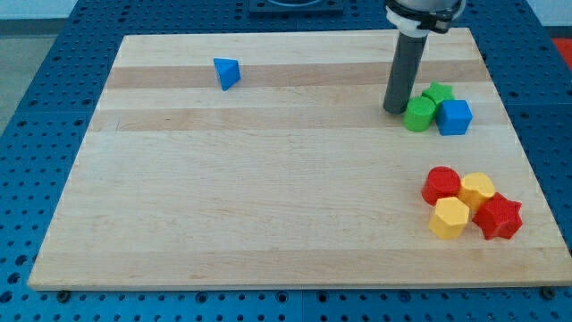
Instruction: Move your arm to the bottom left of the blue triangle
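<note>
The blue triangle (pixel 227 72) lies on the wooden board (pixel 268 179) at the view's upper left. My tip (pixel 394 110) rests on the board at the view's upper right, far to the right of the blue triangle. It stands just left of a green round block (pixel 418 114), close to or touching it.
A green star-like block (pixel 438 93) and a blue cube (pixel 455 117) sit beside the green round block. At the lower right are a red round block (pixel 441 184), two yellow blocks (pixel 476 189) (pixel 449 217) and a red star (pixel 498 216).
</note>
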### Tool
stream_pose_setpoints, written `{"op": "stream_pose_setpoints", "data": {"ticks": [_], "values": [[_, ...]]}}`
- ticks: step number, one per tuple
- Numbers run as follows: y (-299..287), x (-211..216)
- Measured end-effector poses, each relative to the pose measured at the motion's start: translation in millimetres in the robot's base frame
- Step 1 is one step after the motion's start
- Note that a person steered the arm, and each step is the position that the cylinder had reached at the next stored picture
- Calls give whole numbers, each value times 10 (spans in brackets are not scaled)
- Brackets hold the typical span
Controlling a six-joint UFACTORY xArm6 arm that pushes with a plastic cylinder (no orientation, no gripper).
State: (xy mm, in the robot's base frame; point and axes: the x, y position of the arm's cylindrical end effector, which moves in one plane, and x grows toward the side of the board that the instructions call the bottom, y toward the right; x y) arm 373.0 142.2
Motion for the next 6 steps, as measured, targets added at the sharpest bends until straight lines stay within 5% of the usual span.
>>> {"op": "stream_pose_setpoints", "data": {"ticks": [2, 6], "values": [[-355, 15], [-2715, 14]]}}
